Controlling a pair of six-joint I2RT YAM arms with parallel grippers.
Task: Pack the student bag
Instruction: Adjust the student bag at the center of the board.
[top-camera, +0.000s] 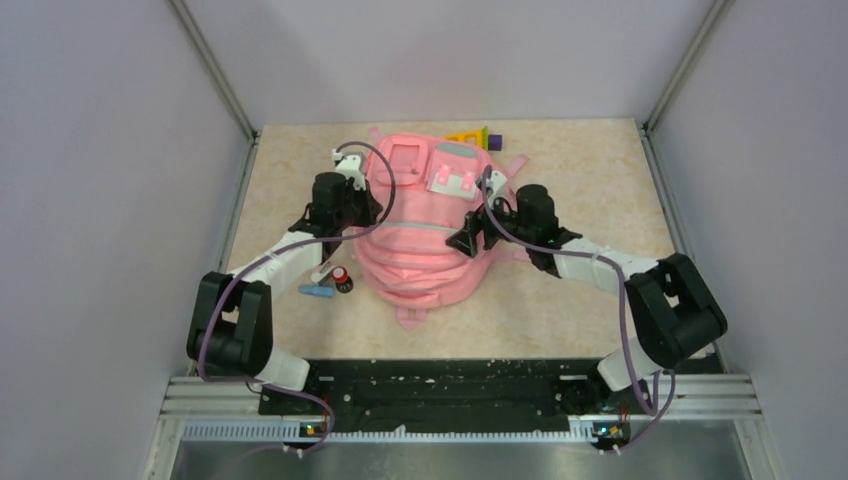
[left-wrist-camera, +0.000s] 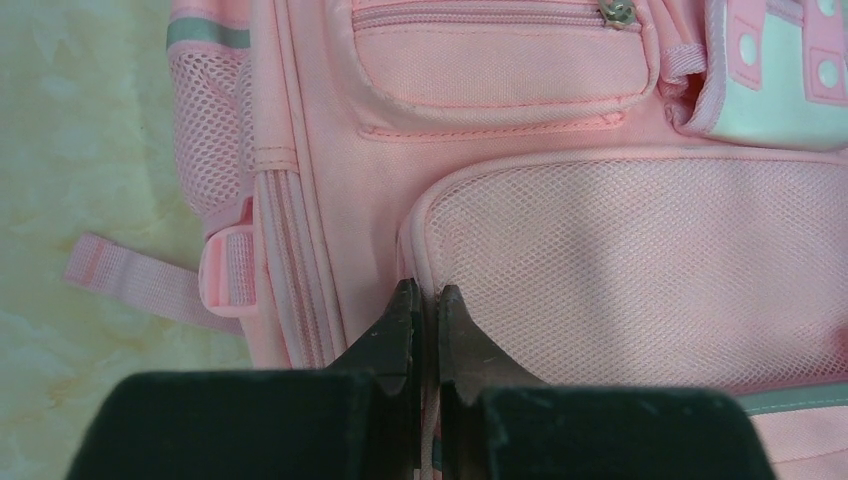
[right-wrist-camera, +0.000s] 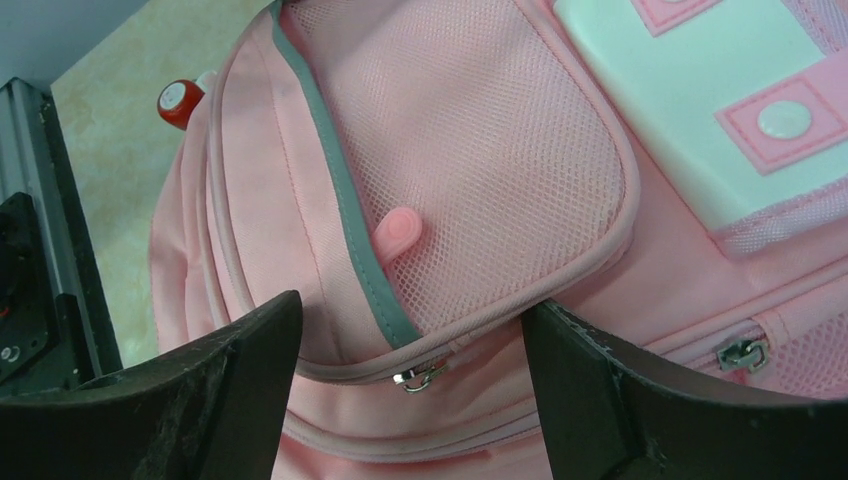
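One pink student bag (top-camera: 420, 245), left fingers (left-wrist-camera: 393, 340) closed, right fingers (right-wrist-camera: 225, 395) spread wide

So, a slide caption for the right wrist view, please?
Open right end effector above a zip pull on the pink student bag.

A lab enclosure: plain walls (top-camera: 100, 150), aluminium rails (top-camera: 200, 396).

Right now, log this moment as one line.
bag: lying on table | left gripper: shut, tips at mesh pocket seam | right gripper: open over zip pull
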